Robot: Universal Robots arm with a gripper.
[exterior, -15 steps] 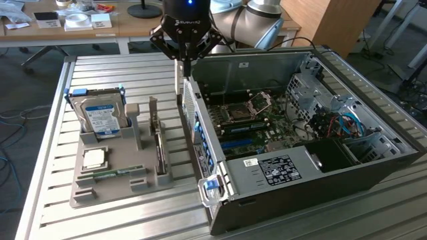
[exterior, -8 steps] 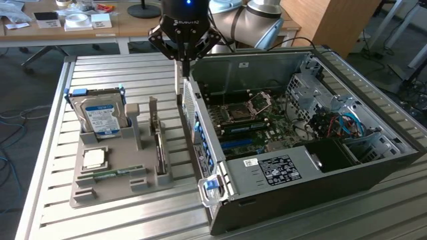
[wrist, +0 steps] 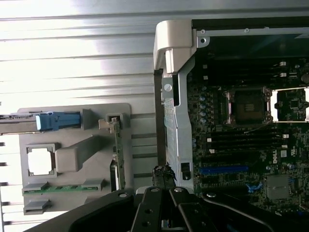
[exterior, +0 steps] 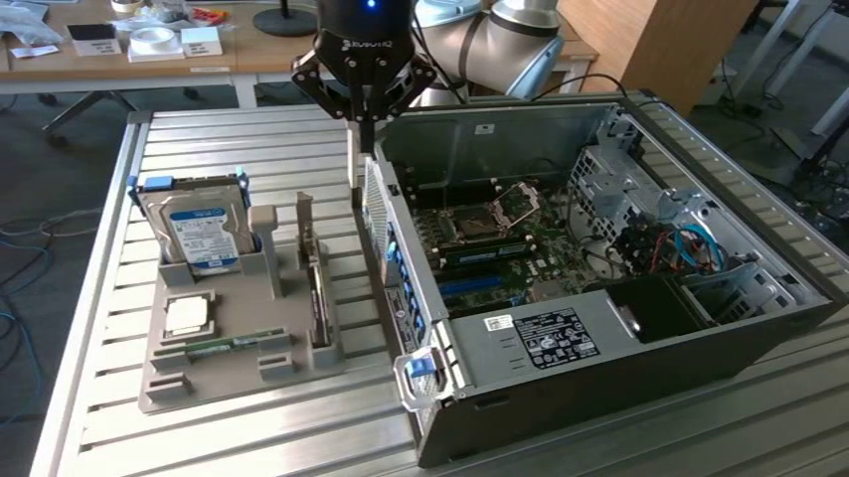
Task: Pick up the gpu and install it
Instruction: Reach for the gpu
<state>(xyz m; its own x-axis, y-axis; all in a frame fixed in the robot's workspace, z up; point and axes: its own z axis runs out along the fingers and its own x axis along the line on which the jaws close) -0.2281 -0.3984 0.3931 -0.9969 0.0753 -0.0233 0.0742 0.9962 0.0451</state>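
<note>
- Hovering over the slatted table [exterior: 239, 139], the gripper [exterior: 357, 169] is hanging with its fingers pressed together, gripping nothing, above the gap between the grey tray [exterior: 239, 383] and the open computer case [exterior: 743, 328].
- The gpu [exterior: 316, 288] is standing on edge in a slot along the tray's edge nearest the case, near the hard drive [exterior: 199, 234].
- Grasping it cleanly is, I judge, calling for spread fingers centred squarely over the card's top edge, descending straight, clear of the case wall.

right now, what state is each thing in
end effector: shut, empty
gpu: on edge in tray, not lifted
hard drive: upright in tray
memory stick: on edge in tray
cpu chip: flat in tray
computer case: side open
cpu socket: lid open
</note>
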